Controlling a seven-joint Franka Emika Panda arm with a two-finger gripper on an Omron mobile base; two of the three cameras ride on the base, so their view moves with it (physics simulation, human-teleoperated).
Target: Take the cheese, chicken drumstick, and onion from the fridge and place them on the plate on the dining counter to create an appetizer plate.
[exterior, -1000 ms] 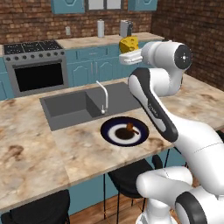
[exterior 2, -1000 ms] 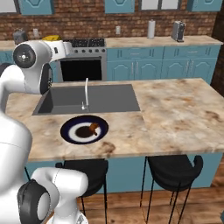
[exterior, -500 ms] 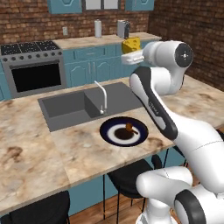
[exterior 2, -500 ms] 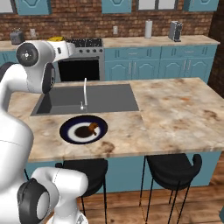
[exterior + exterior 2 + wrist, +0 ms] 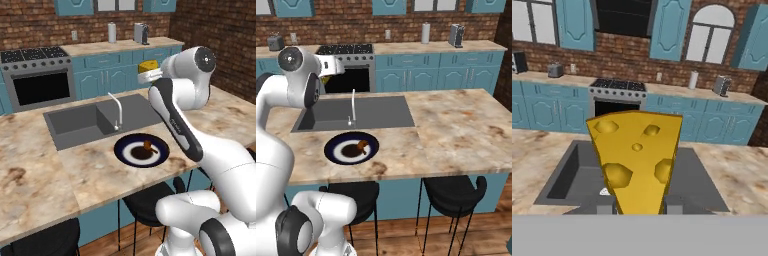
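step: carrying cheese (image 5: 637, 160) to plate (image 5: 131, 156) | my gripper (image 5: 637, 204): clamped on the cheese, held high above the sink (image 5: 75, 125) | drumstick (image 5: 148, 145): already on plate | next: I should lower beside it, then release

Cheese (image 5: 637, 160): matt yellow, smooth faces pitted with round holes. Dining counter (image 5: 35, 175): polished-looking beige-brown marbled stone; inset sink (image 5: 90, 122) flat matt grey, with a shiny metal faucet (image 5: 116, 107) at its near edge. Plate (image 5: 141, 150): glossy dark blue.
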